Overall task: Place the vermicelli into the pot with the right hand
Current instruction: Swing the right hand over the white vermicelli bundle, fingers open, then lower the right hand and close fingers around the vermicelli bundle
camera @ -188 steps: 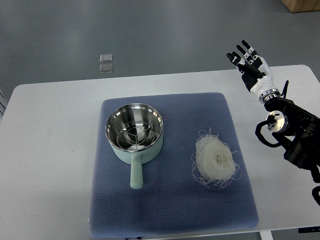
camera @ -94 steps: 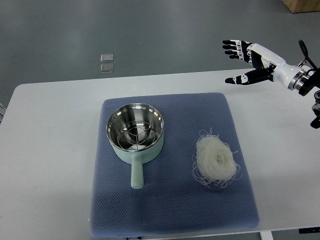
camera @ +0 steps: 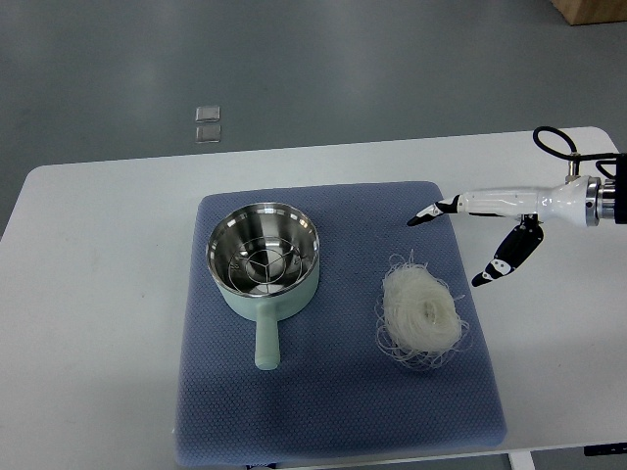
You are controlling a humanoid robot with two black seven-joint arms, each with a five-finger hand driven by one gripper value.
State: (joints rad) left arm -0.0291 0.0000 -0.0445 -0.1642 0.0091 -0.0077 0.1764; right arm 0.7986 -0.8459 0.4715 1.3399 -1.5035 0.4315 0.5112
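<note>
Vermicelli (camera: pixel 423 315) lies in a loose nest on the blue mat (camera: pixel 333 392), right of the pot (camera: pixel 264 257), and the right hand (camera: pixel 480 227), fingers spread and empty nearby, could snag only stray strands.

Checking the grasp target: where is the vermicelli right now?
In the top view, the vermicelli lies on the blue mat, right of the pot, just below the open right hand.
</note>
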